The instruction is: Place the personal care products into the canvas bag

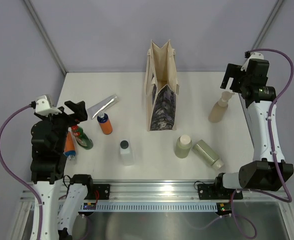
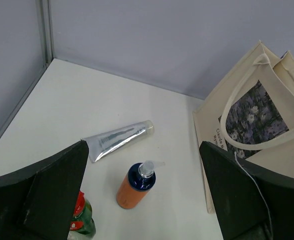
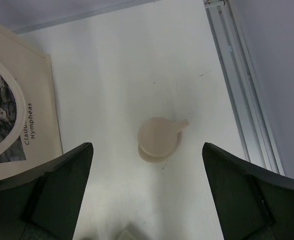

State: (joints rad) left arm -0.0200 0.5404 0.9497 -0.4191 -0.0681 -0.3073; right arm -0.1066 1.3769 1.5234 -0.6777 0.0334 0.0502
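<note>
The canvas bag (image 1: 162,95) stands upright mid-bench, toward the far edge. The right gripper (image 1: 230,82) hangs, jaws apart, above the beige pump bottle (image 1: 219,110) near the right edge. The left gripper (image 1: 77,111), jaws apart, hovers near the left edge beside the silver tube (image 1: 103,105).

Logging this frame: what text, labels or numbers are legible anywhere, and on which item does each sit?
"Claude": on the canvas bag, printed beside its dark picture panel.
"Nymphéas": the line next to it, on the same bag.
Silver tube: fine print, too small to read.
Green red-capped bottle: label too blurred to read.
Nothing else legible.
</note>
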